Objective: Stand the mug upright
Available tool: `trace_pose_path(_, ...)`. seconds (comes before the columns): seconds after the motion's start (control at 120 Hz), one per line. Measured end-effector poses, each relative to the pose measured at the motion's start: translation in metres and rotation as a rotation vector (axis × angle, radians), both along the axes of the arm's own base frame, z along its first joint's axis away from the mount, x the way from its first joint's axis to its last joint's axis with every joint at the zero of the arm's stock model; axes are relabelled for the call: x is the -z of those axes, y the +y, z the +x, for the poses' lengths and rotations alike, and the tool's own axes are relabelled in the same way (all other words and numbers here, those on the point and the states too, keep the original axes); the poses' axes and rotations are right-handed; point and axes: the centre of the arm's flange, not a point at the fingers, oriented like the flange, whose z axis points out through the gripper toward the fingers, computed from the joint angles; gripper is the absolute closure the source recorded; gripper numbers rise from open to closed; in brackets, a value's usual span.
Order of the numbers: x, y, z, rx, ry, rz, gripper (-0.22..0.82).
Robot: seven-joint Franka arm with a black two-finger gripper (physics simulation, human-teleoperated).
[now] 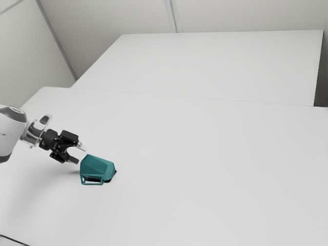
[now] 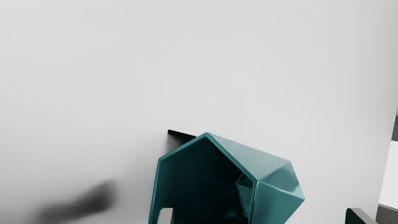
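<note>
Table (image 1: 205, 164) spreads white around the tipped mug (image 1: 97, 166); the gripper (image 1: 81, 155), its fingers apart, is near the open mouth. Teal and faceted, the mug lies on its side, dark inside, with an angular handle (image 1: 93, 184).

Glossy teal mug (image 2: 279, 196); smooth, matt white table (image 2: 93, 77).

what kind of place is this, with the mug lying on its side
Probably a bare simulated test room: a robot arm with black fingers, a broad blank white table, and plain pale walls behind it.
</note>
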Motion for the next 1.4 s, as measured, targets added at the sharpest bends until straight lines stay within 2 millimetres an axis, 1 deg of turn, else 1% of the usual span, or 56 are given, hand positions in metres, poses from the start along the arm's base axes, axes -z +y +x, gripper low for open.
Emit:
trace_pose_path(0.1,0.006,-0.006,0.003,-0.003,-0.006,-0.021,0.0)
trace_pose_path(0.675,0.017,-0.041,0.019,0.043,-0.043,-0.053,0.01)
trace_pose_path(0.758,0.017,-0.041,0.019,0.043,-0.046,-0.053,0.08)
trace_pose_path(0.992,0.018,-0.04,0.019,0.043,-0.053,-0.047,0.38)
trace_pose_path(1.108,0.017,-0.039,0.02,0.042,-0.056,-0.043,0.5)
trace_pose_path(1.267,0.011,-0.042,0.022,0.047,-0.064,-0.036,0.62)
trace_pose_path(1.4,0.009,-0.043,0.023,0.047,-0.062,-0.03,0.69)
